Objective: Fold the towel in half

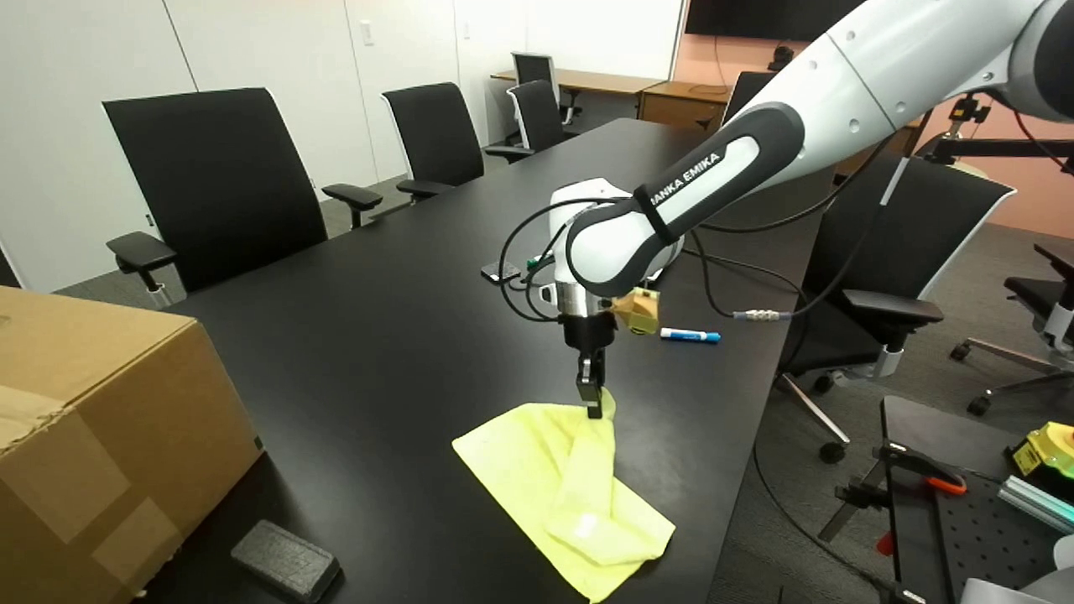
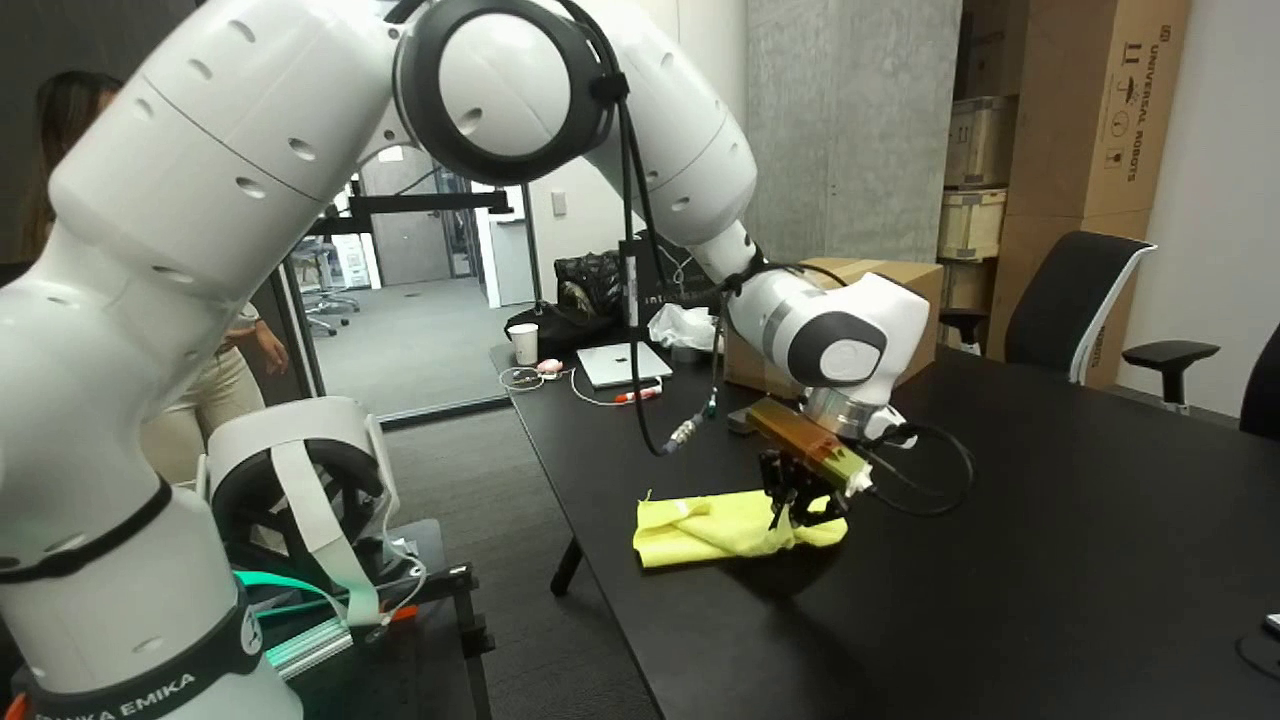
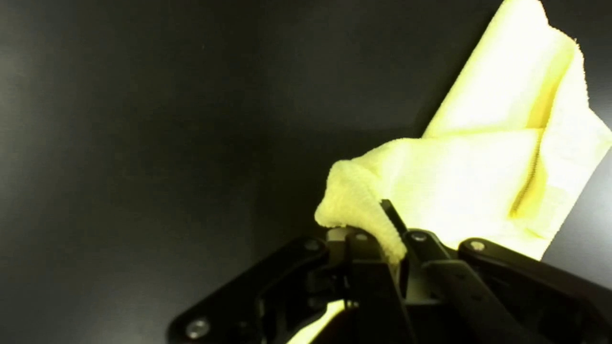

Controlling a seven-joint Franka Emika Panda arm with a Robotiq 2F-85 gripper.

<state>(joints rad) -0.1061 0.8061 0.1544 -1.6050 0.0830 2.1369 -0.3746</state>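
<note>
The yellow towel point(image 1: 560, 495) lies rumpled on the desk point(image 1: 377, 352), clear of the cardboard box point(image 1: 151, 445), one bit clamped in the end effector point(image 1: 592, 406) — tugging sideways (bunched layers) could drag everything, skewing the fold.

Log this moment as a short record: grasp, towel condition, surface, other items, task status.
Grasp: claw closed on a bunched part of the towel
Condition: yellow, rumpled, with overlapping folds
Surface: black table
Other items on it: blue-and-white marker, dark gray block, cardboard box
Status: not yet neatly folded in half
</note>
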